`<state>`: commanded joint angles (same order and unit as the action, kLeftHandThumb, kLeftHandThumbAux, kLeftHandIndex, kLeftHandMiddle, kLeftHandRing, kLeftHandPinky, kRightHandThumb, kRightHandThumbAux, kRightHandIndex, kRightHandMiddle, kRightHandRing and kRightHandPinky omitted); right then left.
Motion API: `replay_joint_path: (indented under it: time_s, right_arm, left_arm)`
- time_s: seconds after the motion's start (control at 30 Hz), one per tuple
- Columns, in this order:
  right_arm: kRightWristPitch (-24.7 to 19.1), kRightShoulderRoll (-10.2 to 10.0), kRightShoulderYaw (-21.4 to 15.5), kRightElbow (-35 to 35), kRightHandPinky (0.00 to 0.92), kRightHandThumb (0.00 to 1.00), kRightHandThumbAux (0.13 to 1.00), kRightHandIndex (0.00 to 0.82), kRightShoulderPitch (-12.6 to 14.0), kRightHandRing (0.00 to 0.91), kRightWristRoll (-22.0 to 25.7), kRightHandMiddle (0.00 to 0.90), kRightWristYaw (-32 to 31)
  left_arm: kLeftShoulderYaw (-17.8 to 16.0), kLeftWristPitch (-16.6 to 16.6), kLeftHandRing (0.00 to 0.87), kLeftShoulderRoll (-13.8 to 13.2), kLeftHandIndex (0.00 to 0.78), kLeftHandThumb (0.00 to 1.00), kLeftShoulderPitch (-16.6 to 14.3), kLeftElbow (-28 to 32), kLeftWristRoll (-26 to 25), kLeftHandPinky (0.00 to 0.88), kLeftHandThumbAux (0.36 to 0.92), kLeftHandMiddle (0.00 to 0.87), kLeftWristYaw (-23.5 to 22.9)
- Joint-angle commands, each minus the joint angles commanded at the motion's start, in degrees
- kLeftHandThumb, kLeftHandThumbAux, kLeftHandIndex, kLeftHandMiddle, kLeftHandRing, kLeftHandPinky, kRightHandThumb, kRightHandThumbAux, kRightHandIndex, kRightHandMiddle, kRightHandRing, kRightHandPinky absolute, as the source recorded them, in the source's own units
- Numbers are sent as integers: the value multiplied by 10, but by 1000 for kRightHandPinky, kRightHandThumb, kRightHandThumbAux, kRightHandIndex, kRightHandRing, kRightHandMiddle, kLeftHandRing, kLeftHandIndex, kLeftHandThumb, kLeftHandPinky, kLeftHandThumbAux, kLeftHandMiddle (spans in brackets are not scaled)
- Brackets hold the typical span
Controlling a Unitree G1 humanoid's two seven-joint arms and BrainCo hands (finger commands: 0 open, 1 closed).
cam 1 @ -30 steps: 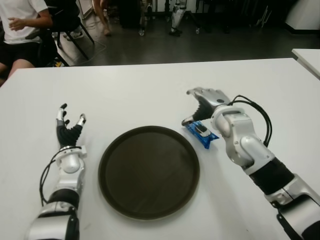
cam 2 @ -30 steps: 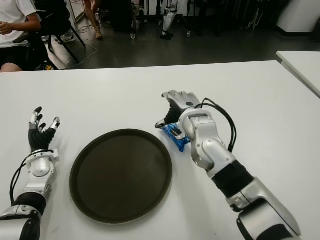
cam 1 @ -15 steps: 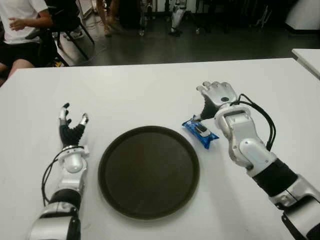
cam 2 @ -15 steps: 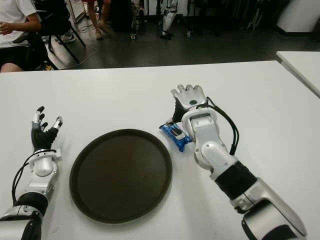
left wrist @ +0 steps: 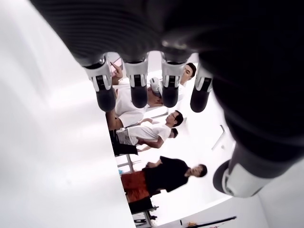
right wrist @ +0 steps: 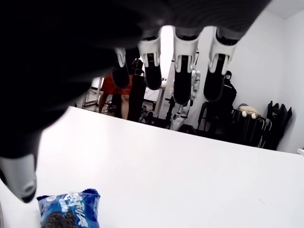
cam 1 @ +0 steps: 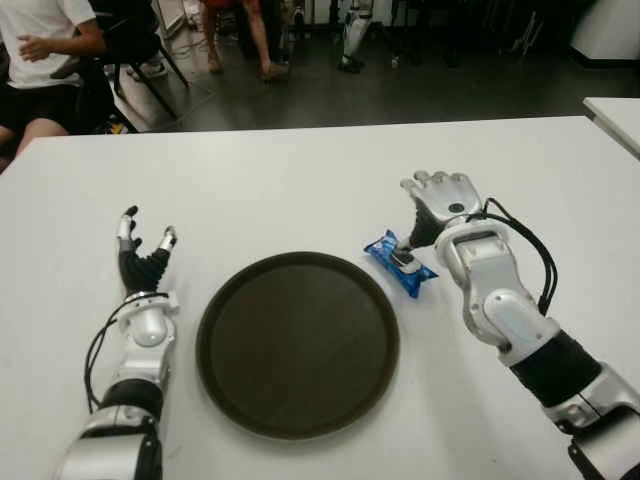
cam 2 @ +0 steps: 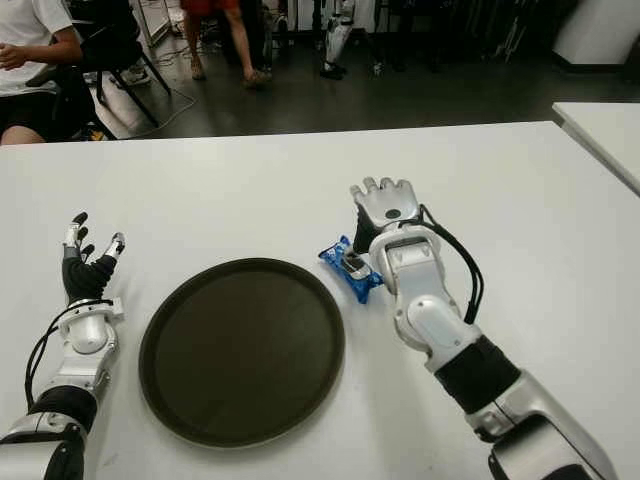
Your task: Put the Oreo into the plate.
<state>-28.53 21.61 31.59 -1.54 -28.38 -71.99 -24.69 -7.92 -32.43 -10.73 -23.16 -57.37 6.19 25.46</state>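
Just 1 Oreo pack [cam 1: 400, 262] beside 1 plate [cam 1: 298, 342], both hands' [cam 1: 437, 200] [cam 1: 140, 252] fingers spread, empty.

plate [cam 1: 298, 345] on worktop [cam 1: 300, 180], centre near edge | Oreo [cam 1: 399, 262] on worktop just right of plate rim, outside it | right hand [cam 1: 441, 200] right of and behind Oreo, just beside it | left hand [cam 1: 142, 262] left of plate | seated person [cam 1: 40, 60] behind worktop, far left

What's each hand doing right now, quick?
Left hand: open, holding nothing, left of the plate.
Right hand: open, holding nothing, just beside the Oreo on the table.
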Motion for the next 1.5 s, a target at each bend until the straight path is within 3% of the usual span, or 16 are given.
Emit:
replay_joint_path:
  time_s: [0.3,0.7,0.93,1.27,1.5]
  right_arm:
    - [1,0,-6,-13,225,0,569,86,13,152,-3,122,17]
    - [-20,-11,-6,-35,195,0,551,87,13,136,-10,115,-15]
    - [-36,-26,-11,-38,171,0,543,89,16,125,-5,111,-29]
    - [-47,-45,-16,-38,183,0,556,89,21,129,3,112,-19]
    - [-43,-58,-29,-38,311,0,555,106,25,181,27,139,-11]
  left_arm:
    - [3,-5,40,4,66,0,2,8,2,33,666,59,2]
    - [2,7,35,6,62,0,8,19,2,41,639,54,1]
    - [2,15,46,1,64,0,6,16,3,50,649,59,-1]
    - [4,14,44,-5,84,0,4,9,12,53,623,61,11]
    - [5,7,52,-4,78,0,4,10,16,57,634,58,11]
